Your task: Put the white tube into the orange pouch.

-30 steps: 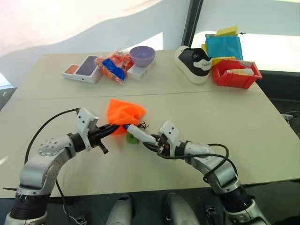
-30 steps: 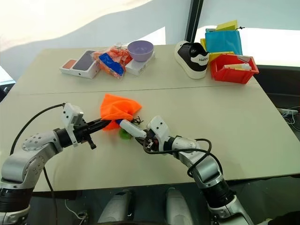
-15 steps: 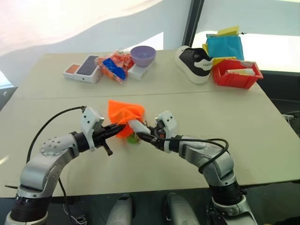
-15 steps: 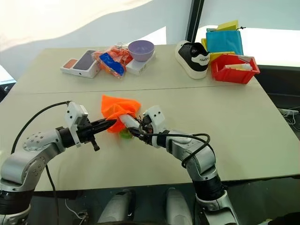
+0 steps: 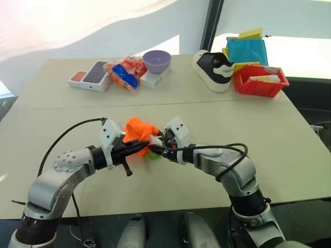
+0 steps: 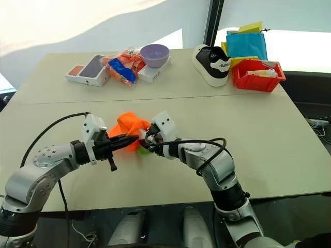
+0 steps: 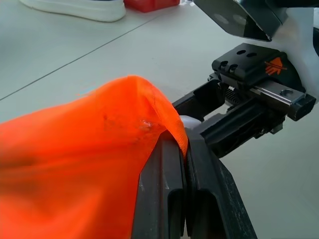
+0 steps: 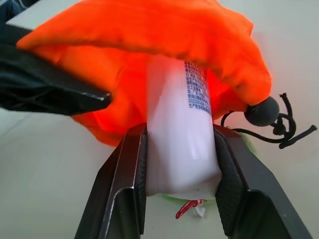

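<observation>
Right gripper [image 8: 179, 164] clamps small white squeeze tube [image 8: 182, 134], tip inside bright orange fabric pouch [image 8: 149, 45]; left gripper [image 7: 182, 164] pinches its rim.

Both arms reach inward; left gripper [image 5: 140, 148] pinched closed, right gripper [image 8: 182, 164] apparently clamped, fingertips nearly meeting

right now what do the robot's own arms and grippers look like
Both arms are silver-grey metal with rounded joints and black wrist sections, each trailed by a looping black cable. A white box-shaped housing sits at each wrist. The left gripper and right gripper end in slim black jaws; the right one's black body carries a small orange mark.
</observation>
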